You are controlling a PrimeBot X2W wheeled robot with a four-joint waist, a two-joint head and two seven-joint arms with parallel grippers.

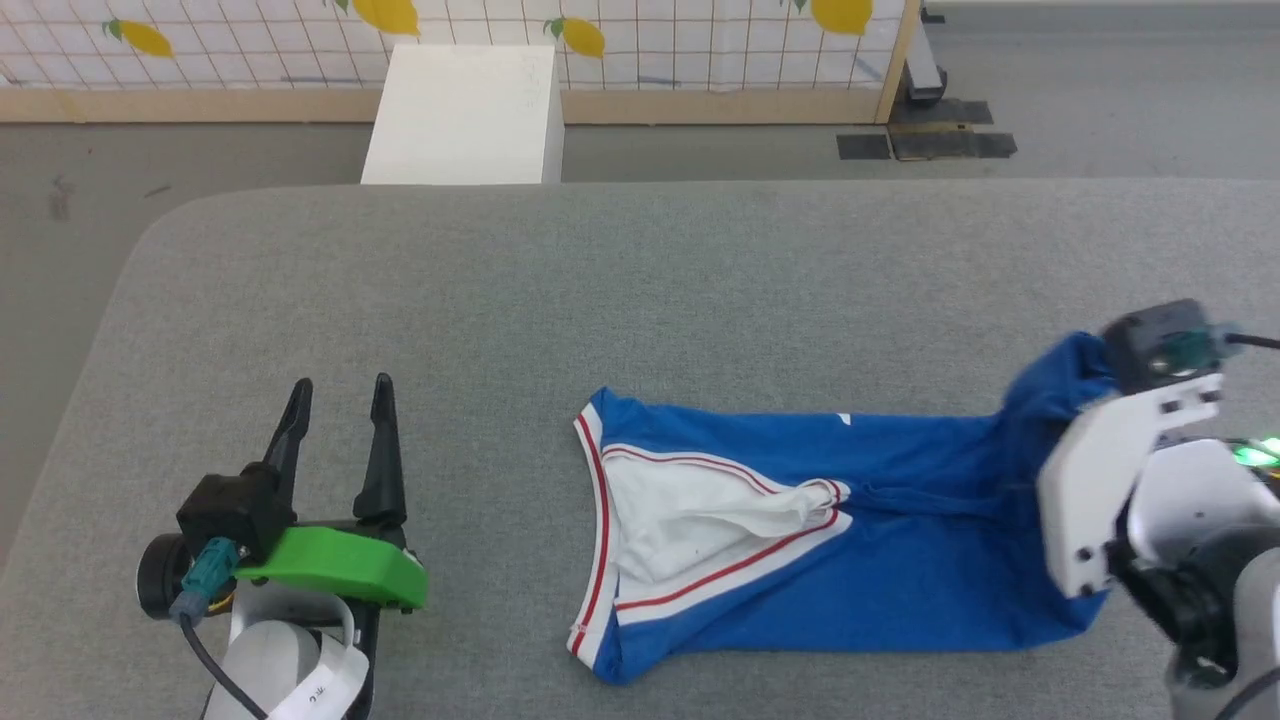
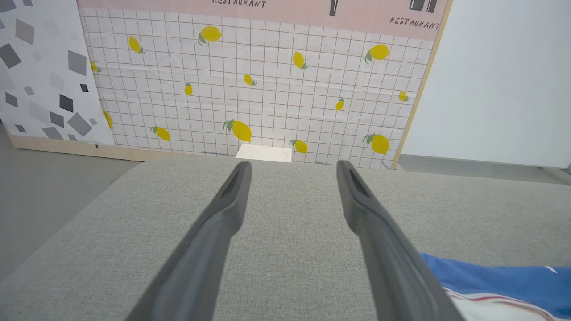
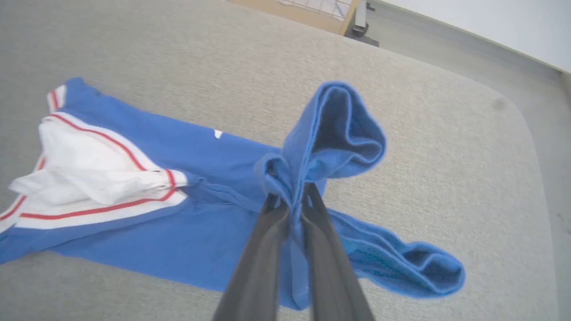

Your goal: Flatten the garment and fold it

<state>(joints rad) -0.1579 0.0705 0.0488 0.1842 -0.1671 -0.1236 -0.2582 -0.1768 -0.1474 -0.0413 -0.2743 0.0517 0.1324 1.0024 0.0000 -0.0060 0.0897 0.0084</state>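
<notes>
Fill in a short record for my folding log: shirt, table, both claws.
shirt: blue, white sleeves with red stripes, lying bunched, one end raised
table: grey fabric top, rounded corners
left claw: open, holding nothing, apart from the shirt
right claw: shut on the shirt's blue edge
box: white, beyond the table

The garment [image 1: 880, 520], a bright blue T-shirt with a crumpled white sleeve edged in thin red stripes, lies stretched across the lower middle of my head view, its right end bunched and raised near the frame's right edge, pinched in my right gripper [image 3: 292, 200].
</notes>
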